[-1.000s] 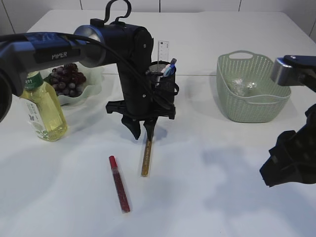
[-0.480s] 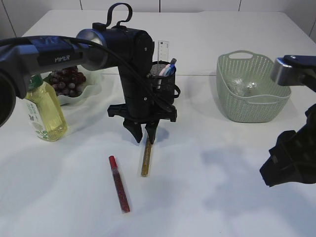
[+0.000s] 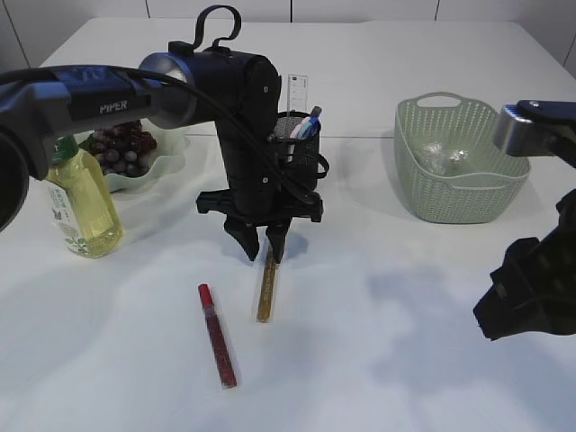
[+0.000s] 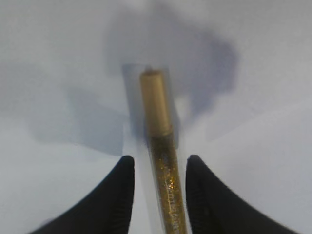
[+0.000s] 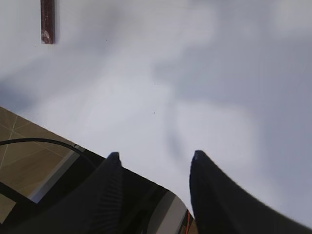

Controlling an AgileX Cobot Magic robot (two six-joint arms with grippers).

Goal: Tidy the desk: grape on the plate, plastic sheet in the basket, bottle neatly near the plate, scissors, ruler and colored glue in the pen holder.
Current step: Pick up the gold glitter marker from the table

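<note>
My left gripper [image 3: 265,252] is open and points down over the far end of a gold glitter glue tube [image 3: 267,286] lying on the white table. In the left wrist view the tube [image 4: 163,161] runs between the two fingers [image 4: 122,195] with a gap on each side. A red glue tube [image 3: 217,335] lies to its left. The black pen holder [image 3: 297,144] behind the arm holds the ruler [image 3: 298,93] and blue-handled scissors [image 3: 309,123]. Grapes [image 3: 121,144] sit on the plate [image 3: 166,164]. The bottle [image 3: 79,202] stands beside it. My right gripper [image 5: 155,158] is open and empty.
A green basket [image 3: 459,162] with the crumpled plastic sheet [image 3: 441,157] stands at the back right. The right arm [image 3: 531,288] hangs over the table's right front edge. The red tube's end [image 5: 48,22] shows in the right wrist view, and the table edge and floor lie below.
My left gripper shifted slightly right a second ago and has stayed over the gold tube's far end since. The right arm has not moved.
</note>
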